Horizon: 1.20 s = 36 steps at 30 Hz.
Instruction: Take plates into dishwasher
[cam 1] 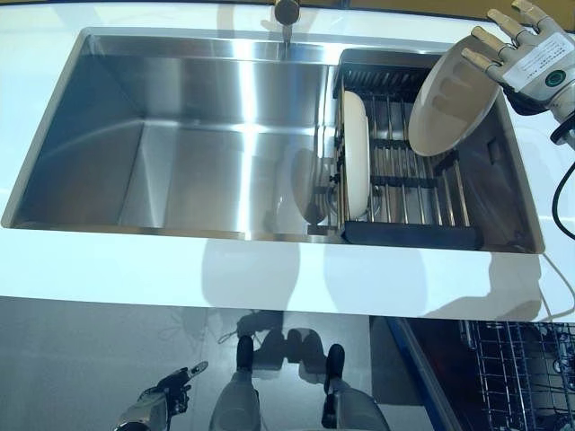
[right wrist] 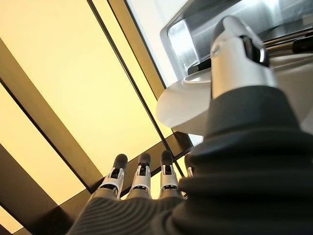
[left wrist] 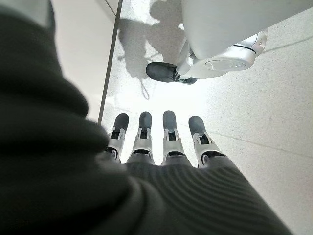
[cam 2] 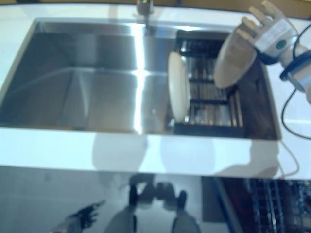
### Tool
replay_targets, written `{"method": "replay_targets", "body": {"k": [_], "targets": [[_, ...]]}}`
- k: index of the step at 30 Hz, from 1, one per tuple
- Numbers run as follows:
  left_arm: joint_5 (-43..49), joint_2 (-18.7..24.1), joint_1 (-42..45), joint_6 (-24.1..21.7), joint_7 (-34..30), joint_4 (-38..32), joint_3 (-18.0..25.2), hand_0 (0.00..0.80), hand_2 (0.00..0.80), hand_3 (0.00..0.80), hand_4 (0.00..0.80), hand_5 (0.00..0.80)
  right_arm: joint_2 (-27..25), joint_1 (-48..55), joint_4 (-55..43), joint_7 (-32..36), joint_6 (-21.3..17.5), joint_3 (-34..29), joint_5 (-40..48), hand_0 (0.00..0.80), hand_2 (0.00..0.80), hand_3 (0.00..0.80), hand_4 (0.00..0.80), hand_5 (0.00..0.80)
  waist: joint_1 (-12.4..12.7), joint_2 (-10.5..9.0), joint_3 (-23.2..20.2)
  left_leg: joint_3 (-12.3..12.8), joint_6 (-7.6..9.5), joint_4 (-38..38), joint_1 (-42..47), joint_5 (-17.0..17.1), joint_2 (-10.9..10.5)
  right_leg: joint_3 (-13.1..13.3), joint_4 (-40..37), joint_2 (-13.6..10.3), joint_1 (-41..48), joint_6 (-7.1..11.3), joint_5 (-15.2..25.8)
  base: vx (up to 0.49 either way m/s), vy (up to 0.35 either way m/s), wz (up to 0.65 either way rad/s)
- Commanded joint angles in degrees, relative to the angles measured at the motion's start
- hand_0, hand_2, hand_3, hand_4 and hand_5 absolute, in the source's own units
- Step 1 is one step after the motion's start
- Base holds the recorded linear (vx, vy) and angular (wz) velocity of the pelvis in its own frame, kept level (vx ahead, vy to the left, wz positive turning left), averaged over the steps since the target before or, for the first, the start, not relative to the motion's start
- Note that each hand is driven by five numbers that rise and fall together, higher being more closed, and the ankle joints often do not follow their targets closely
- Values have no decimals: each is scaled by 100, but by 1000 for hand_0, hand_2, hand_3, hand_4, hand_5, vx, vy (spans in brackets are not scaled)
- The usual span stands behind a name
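Note:
A white plate (cam 1: 454, 94) leans tilted over the dark dish rack (cam 1: 413, 235) in the right part of the sink, its lower edge down among the rack's bars. My right hand (cam 1: 530, 58) is at the plate's upper right rim. In the right wrist view its thumb (right wrist: 239, 54) lies across the plate (right wrist: 195, 107) but doesn't grip it yet, with the fingers straight behind. A second white plate (cam 1: 355, 166) stands upright on edge at the rack's left side. My left hand (cam 1: 166, 400) hangs low at the lower left, open and empty.
The steel sink (cam 1: 180, 135) is set in a white counter (cam 1: 269, 269), with a faucet (cam 1: 286, 13) at its back edge. The dishwasher's wire rack (cam 1: 521, 377) is pulled out below the counter at the lower right.

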Motion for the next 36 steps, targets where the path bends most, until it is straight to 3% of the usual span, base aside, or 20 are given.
{"method": "replay_targets", "body": {"k": [1,16,27,29,31,32,36], "targets": [[-85,56,131,-85,-54,61,-312,0,0,0,0,0,-90,-529,-119,-107,58,191,-110,0,0,0,0,0,19,-74,-37,-204,37,-44,-120,-10,50,54,-11,-299,-137,399,210,0,0,0],[-156,29,120,-126,-93,67,-303,0,0,0,0,0,4,-504,-207,89,-179,249,-624,0,0,0,0,0,39,-60,27,-208,38,-44,-152,-3,39,30,-11,-315,-173,399,224,0,0,0],[-191,39,143,-183,-118,68,-260,0,0,0,0,0,36,-415,-59,741,-301,376,-745,0,0,0,0,0,42,-62,70,-194,28,-44,-164,20,31,11,-11,-327,-194,399,256,0,0,0],[-196,43,142,-204,-141,82,-256,0,0,0,0,0,73,-423,-20,872,-289,432,-773,191,191,191,191,191,42,-65,74,-186,26,-44,-159,26,30,11,-11,-330,-194,396,261,0,0,0],[-210,32,143,-223,-143,84,-252,0,0,0,0,0,93,-437,26,964,-303,457,-814,627,627,627,627,627,38,-62,78,-179,21,-44,-160,29,31,17,-11,-331,-196,397,261,0,0,0],[-213,28,151,-228,-143,82,-252,0,0,0,0,0,110,-433,54,995,-294,465,-826,800,800,800,800,800,43,-59,76,-177,19,-44,-160,31,31,17,-11,-333,-194,398,261,0,0,0],[-223,39,139,-215,-153,78,-249,0,0,0,0,0,128,-507,153,1159,-244,538,-817,800,800,800,800,800,50,-61,78,-163,7,-44,-162,41,36,8,-11,-336,-197,396,271,0,0,0]]}}
